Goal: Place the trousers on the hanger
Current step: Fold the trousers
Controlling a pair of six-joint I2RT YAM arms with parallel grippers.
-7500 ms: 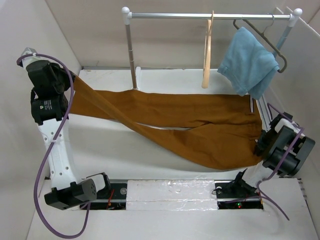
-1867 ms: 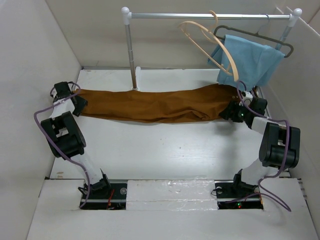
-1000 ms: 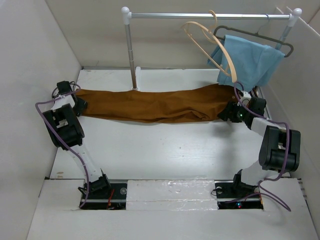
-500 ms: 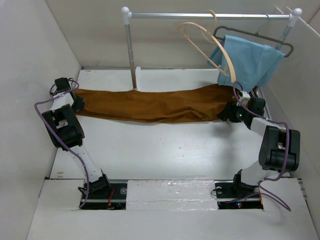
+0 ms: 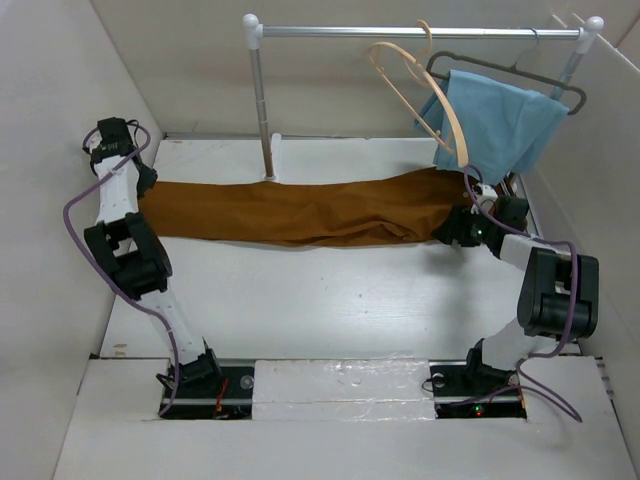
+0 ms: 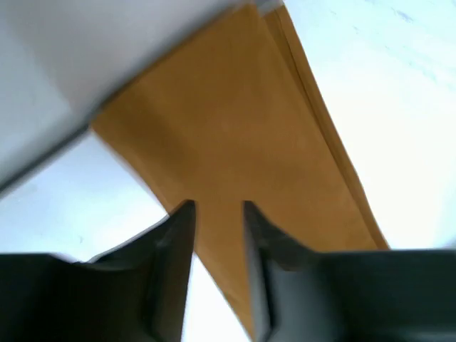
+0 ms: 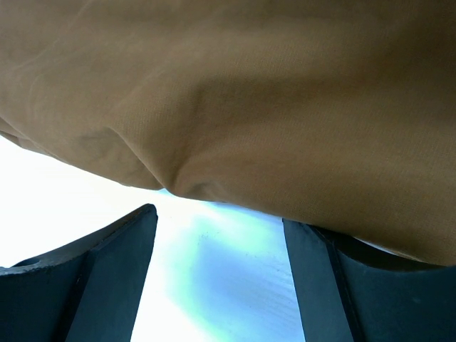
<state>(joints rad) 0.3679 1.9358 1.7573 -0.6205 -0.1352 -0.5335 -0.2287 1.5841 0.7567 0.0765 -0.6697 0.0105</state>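
Table [image 5: 320, 300]: wide white stretch between arm bases and trousers [image 5: 300, 210], which lie flat from left wall to right edge. Hanger [image 5: 452, 115] tilted on rail [image 5: 420, 32]. Left gripper [image 6: 215, 214] narrowly parted, released; right gripper [image 7: 217, 221] agape, holding nothing.

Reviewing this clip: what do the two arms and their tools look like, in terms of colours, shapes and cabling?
The left arm and right arm are built alike, with white links joined by chunky black housings. A thin purple cable loops loosely along each arm. In the wrist views, the left tool and right tool each have two flat, dark grey fingers with plain, unmarked surfaces.
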